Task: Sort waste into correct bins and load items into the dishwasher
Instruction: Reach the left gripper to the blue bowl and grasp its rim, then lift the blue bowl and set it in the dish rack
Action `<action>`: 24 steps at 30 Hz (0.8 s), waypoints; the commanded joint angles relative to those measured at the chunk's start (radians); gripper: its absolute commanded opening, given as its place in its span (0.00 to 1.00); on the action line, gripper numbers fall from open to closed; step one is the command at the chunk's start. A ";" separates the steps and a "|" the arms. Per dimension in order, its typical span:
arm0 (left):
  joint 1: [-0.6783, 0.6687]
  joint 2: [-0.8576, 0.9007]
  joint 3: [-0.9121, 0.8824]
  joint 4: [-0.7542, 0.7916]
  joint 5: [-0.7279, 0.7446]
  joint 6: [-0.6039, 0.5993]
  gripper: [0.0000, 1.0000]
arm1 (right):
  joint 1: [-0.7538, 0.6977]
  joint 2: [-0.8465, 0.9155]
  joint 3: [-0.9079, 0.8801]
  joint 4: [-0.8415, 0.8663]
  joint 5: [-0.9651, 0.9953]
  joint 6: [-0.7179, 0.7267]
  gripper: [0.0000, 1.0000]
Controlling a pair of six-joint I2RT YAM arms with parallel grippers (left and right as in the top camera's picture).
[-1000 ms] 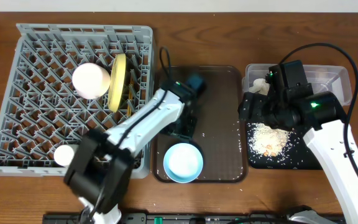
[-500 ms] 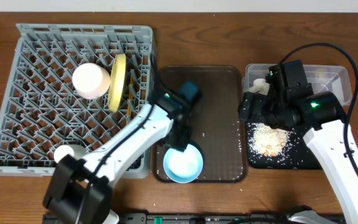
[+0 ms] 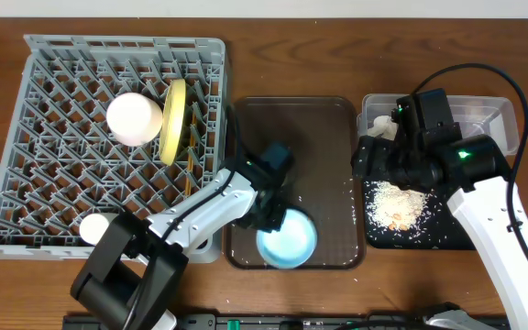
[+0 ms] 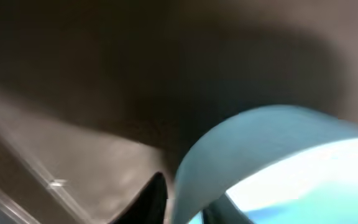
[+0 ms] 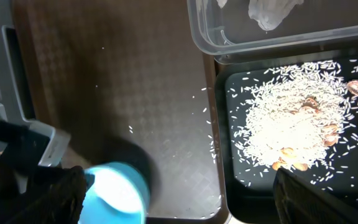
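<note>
The light blue bowl sits at the front of the dark brown tray. My left gripper is shut on the bowl's left rim; in the left wrist view the rim runs between my two dark fingers. My right gripper hangs open and empty over the black tray, which holds whitish crumbs. The white tissue lies in the clear container. The yellow plate stands upright in the grey rack beside a white bowl. The wrapper is out of view.
A small white cup-like thing sits at the rack's front edge. Loose grains are scattered on the brown tray's right side. In the right wrist view the blue bowl is at the lower left, and my open fingers frame the bottom corners.
My left gripper has moved down toward the tray's front and closed on the bowl's rim. The bowl has shifted a little to the right. The right arm has not moved.
</note>
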 commanded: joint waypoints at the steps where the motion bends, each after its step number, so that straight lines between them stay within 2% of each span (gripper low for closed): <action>1: 0.002 0.008 -0.001 0.050 0.061 -0.012 0.08 | -0.008 -0.010 0.016 -0.001 0.010 -0.014 0.94; 6: 0.036 0.006 0.001 0.096 0.053 -0.007 0.08 | -0.008 -0.010 0.016 -0.002 0.010 -0.014 0.94; 10: 0.112 -0.050 0.042 0.037 0.054 -0.003 0.07 | -0.008 -0.010 0.016 -0.004 0.010 -0.014 0.93; 16: 0.283 -0.308 0.116 -0.091 0.053 0.046 0.07 | -0.008 -0.010 0.016 -0.005 0.010 -0.014 0.94; 19: 0.401 -0.468 0.125 -0.103 0.050 0.045 0.07 | -0.008 -0.010 0.016 -0.004 0.010 -0.014 0.94; 21: 0.486 -0.566 0.125 -0.110 -0.008 0.045 0.08 | -0.008 -0.010 0.016 -0.003 0.010 -0.014 0.94; 24: 0.605 -0.684 0.125 -0.152 -0.249 0.045 0.07 | -0.008 -0.010 0.016 0.000 0.010 -0.014 0.94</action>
